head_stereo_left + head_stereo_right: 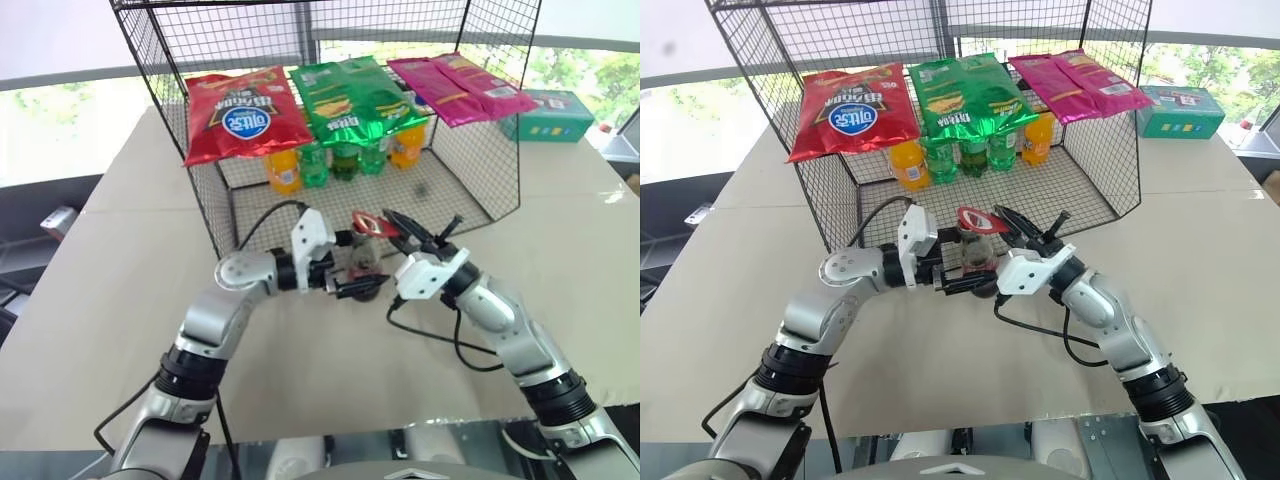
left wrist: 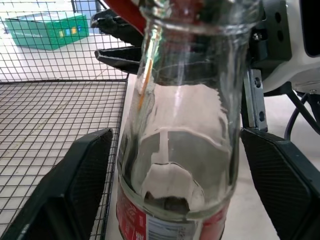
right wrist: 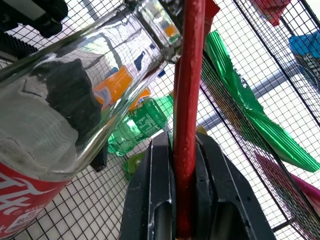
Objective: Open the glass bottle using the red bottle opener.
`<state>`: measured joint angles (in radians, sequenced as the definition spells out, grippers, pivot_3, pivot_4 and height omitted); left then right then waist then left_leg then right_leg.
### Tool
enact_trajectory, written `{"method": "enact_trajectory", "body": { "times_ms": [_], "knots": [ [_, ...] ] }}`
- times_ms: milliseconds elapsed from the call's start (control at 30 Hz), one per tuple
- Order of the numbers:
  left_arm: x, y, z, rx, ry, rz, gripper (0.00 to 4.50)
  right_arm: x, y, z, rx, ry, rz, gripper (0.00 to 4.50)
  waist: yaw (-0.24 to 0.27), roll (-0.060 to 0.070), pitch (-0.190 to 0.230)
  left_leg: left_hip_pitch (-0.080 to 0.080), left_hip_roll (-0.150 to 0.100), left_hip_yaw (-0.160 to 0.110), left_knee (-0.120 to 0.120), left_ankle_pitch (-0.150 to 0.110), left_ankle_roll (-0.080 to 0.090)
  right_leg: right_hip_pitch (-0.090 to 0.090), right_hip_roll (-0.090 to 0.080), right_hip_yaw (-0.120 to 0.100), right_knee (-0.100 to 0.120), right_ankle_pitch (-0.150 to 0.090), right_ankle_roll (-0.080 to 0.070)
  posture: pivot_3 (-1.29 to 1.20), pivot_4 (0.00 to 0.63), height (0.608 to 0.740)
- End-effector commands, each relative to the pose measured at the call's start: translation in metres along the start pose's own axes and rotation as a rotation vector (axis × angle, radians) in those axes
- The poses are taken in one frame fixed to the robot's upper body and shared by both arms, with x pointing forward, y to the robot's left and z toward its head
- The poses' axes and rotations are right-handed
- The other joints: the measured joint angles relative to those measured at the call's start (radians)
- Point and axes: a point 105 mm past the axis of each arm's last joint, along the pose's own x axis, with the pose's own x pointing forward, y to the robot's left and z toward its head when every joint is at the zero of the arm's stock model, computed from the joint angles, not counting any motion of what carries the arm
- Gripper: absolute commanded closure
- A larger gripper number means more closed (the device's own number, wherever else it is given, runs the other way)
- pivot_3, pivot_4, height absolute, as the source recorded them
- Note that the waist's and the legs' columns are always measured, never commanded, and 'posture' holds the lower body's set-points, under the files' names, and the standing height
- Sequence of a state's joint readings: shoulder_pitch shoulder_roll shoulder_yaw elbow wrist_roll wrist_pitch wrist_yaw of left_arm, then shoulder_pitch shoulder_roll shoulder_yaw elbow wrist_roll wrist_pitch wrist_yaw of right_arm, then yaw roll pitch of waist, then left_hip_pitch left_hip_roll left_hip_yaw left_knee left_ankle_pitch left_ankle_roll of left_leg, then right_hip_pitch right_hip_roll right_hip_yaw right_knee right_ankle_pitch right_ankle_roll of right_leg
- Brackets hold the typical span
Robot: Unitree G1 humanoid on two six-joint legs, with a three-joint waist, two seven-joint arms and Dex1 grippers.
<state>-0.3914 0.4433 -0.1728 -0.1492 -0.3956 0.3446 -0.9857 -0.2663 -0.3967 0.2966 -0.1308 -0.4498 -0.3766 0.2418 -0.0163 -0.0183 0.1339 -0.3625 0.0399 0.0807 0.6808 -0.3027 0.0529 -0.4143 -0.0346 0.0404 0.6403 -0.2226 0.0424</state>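
both arms meet low over the tan counter (image 1: 560, 250), just in front of the wire basket (image 1: 470, 180). between them stands the glass bottle (image 1: 980, 258), clear and contoured, a red label low on its body. left pincer (image 1: 352, 277) flanks the bottle with its black fingers (image 2: 75, 185) spread wide, gaps showing on both sides. right pincer (image 1: 1025, 228) is clamped tight on the red bottle opener (image 1: 980, 219), whose flat red head sits at the bottle's mouth.

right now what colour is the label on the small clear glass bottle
Red with white lettering, on the small clear glass bottle; clearest in the right wrist view.
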Motion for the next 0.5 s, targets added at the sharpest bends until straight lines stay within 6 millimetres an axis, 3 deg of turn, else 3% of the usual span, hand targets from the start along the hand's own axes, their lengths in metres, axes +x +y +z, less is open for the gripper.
{"method": "enact_trajectory", "body": {
  "times_ms": [33,67,100,500],
  "knots": [
    [0.0002,0.0009,0.0134,0.032,-0.035,-0.004,1.44,-0.0105,0.0294,-0.0209,-0.010,0.097,0.139,4.50,0.000,0.000,0.000,0.000,0.000,0.000,0.000,0.000,0.000,0.000,0.000,0.000,0.000,0.000,0.000,0.00,0.150,0.740],
    [0.0000,0.0009,0.0136,0.031,-0.035,-0.004,1.96,-0.0105,0.0292,-0.0211,-0.011,0.098,0.139,4.50,0.000,0.000,0.000,0.000,0.000,0.000,0.000,0.000,0.000,0.000,0.000,0.000,0.000,0.000,0.000,0.00,0.150,0.740],
    [-0.0003,0.0012,0.0148,0.031,-0.043,-0.001,2.14,-0.0105,0.0287,-0.0216,-0.011,0.100,0.138,4.50,0.000,0.000,0.000,0.000,0.000,0.000,0.000,0.000,0.000,0.000,0.000,0.000,0.000,0.000,0.000,0.00,0.150,0.740],
    [-0.0034,0.0006,0.0217,0.014,-0.085,0.006,2.12,-0.0115,0.0243,-0.0291,-0.018,0.122,0.130,4.50,0.000,0.000,0.000,-0.001,0.000,0.000,-0.004,0.000,0.000,0.000,0.000,0.000,-0.004,0.000,0.000,0.00,0.150,0.740]
  ]
}}
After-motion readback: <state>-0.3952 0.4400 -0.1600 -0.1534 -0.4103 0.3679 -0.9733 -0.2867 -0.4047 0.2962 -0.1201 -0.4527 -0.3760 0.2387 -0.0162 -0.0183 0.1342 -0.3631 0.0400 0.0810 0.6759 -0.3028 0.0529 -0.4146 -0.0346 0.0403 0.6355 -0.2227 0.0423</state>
